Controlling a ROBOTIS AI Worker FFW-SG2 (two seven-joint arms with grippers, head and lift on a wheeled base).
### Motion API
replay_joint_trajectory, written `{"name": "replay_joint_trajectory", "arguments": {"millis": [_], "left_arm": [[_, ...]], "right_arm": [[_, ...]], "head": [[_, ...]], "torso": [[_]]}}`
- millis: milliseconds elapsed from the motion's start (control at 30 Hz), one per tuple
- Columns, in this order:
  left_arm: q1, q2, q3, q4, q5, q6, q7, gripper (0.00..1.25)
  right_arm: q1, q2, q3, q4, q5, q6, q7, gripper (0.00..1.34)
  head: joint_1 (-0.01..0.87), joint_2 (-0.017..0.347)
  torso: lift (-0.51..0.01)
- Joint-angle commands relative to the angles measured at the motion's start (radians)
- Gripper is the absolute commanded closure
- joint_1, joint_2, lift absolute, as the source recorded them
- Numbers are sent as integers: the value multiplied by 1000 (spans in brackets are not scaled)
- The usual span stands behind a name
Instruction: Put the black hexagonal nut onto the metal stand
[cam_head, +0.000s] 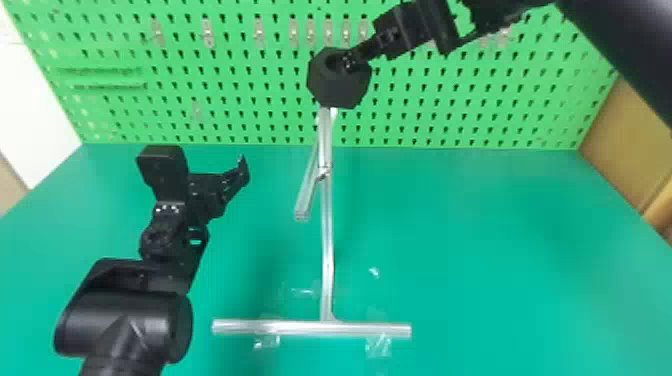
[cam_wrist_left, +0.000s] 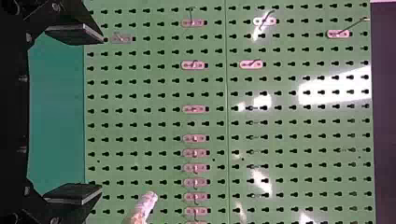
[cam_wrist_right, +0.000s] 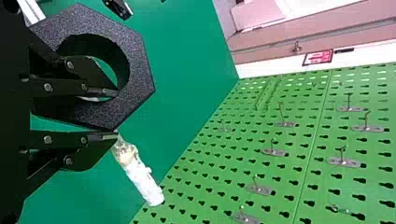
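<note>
Blk hex nut (cam_head: 340, 90) is up at the stand's top end, hole facing the head cam; can't tell if it touches the metal. R gripper (cam_head: 350, 58) pinches its ring, 1 finger in the hole, 1 against the outer wall. Metal stand (cam_head: 326, 240) is upright on the green table (cam_head: 480, 260). L gripper (cam_head: 207, 186), left of it, has 2 fingers spread wide, w/ the pegboard (cam_head: 250, 107) behind.
</note>
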Motion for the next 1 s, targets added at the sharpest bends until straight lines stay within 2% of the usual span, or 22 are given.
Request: {"name": "replay_joint_trajectory", "arguments": {"millis": [0, 333, 967], "left_arm": [[1, 2, 0, 0, 0, 0, 0, 156], [0, 3, 0, 0, 0, 2, 0, 156], [-2, 3, -2, 0, 0, 2, 0, 156]], "right_arm": [[-10, 3, 23, 16, -26, -1, 0, 1111], [-15, 6, 49, 39, -46, -1, 2, 1111], [-1, 7, 34, 44, -48, -4, 2, 1111]], "head": [[693, 81], [693, 81], [693, 81]], "torso": [[-1], [-1], [-1]]}}
